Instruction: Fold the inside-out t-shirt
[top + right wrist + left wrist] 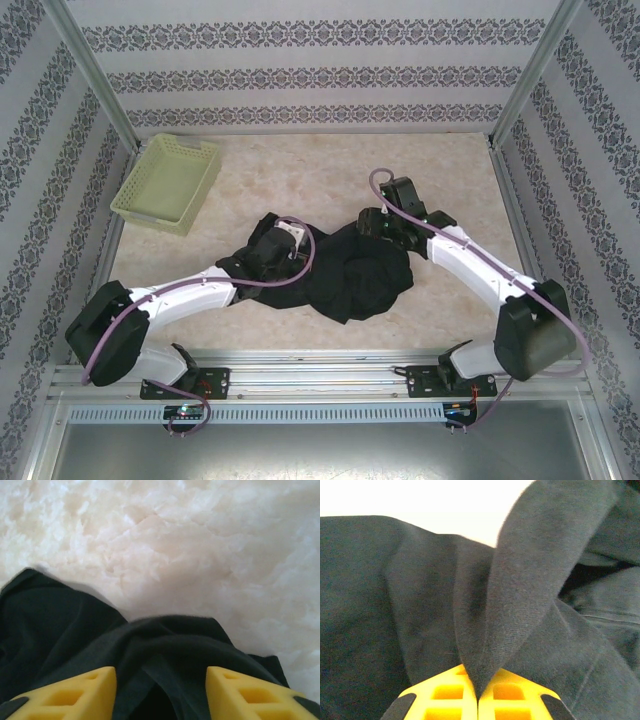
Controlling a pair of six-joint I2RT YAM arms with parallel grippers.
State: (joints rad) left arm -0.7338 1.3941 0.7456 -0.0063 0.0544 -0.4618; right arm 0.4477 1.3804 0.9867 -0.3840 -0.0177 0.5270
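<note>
Left gripper: clenched on a fold of the inside-out t-shirt. Its two yellow fingers meet, with the black cloth pinched between them.
Pinched fold: it rises from the closed fingers as a narrow standing ridge and becomes wider toward the top. More cloth lies loose on both sides of it.
Right gripper: released. Its yellow fingers stand well apart, and a rounded bulge of the black cloth lies in the gap between them. I cannot tell whether the pads touch the cloth.
Place of the inside-out t-shirt: it lies crumpled in one dark heap on the table, to the right of the basket and nearer to the arm bases than the basket is, well apart from it.
Basket: pale yellow-green plastic lattice, lying at the far left corner of the table, close to the left wall.
Left arm: its wrist is at the side of the heap that faces the basket.
Right arm: its wrist is at the far edge of the heap, on the side turned away from the basket.
Table surface: pale and marbled. In the right wrist view it is bare beyond the edge of the cloth.
Cloth detail: a stitched seam line shows on the right in the left wrist view.
</note>
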